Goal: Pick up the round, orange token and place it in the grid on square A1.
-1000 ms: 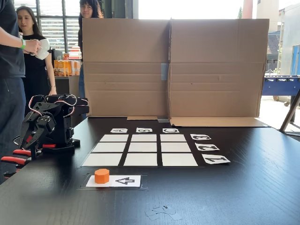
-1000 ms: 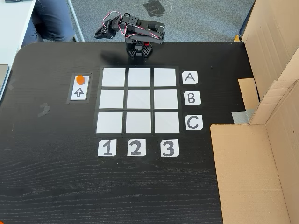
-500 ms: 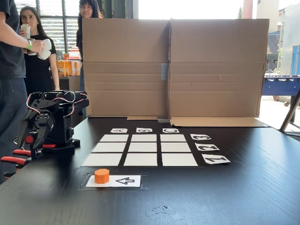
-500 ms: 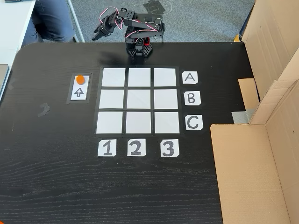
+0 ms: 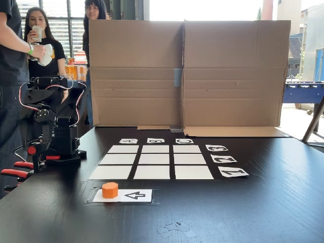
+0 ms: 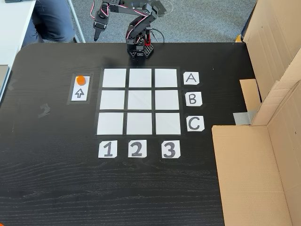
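The orange token (image 5: 110,190) (image 6: 81,79) stands on one end of a white card with a black arrow, just outside the grid (image 5: 152,162) (image 6: 139,102). Square A1 (image 5: 110,172) (image 6: 114,77) is the bare corner cell nearest the token. My gripper (image 6: 96,36) (image 5: 36,161) hangs pointing down beside the arm's base, off the table's edge and well away from the token. Its fingers are partly open with nothing in them.
Letter cards A, B, C (image 6: 192,99) and number cards 1, 2, 3 (image 6: 136,149) line two sides of the grid. A tall cardboard wall (image 5: 187,73) stands along one table edge. People (image 5: 38,55) stand behind the arm. Red clamps (image 5: 15,172) sit by the base.
The arm has unfolded upward from its folded rest pose. The gripper swung out and now points down. The token has not moved.
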Robot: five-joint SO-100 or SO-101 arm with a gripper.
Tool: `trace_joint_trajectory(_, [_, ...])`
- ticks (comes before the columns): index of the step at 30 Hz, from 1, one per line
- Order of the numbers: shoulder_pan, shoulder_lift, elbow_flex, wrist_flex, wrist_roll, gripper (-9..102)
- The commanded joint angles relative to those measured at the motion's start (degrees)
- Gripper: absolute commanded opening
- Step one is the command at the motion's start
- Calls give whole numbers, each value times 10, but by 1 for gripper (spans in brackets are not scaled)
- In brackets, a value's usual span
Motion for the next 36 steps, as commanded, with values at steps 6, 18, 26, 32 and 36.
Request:
trace_joint_trajectory(6, [-75,-178,-183,40,52,26])
trace_joint_trajectory(18, [-216,-399,-357,41,184,29])
trace_joint_trajectory(26, [-281,-519,-480,41,242,31])
trace_joint_trajectory(32, [-306,-589,-541,52,248,33])
trace_joint_trajectory(36, [-316,-632,-579,57,248,34])
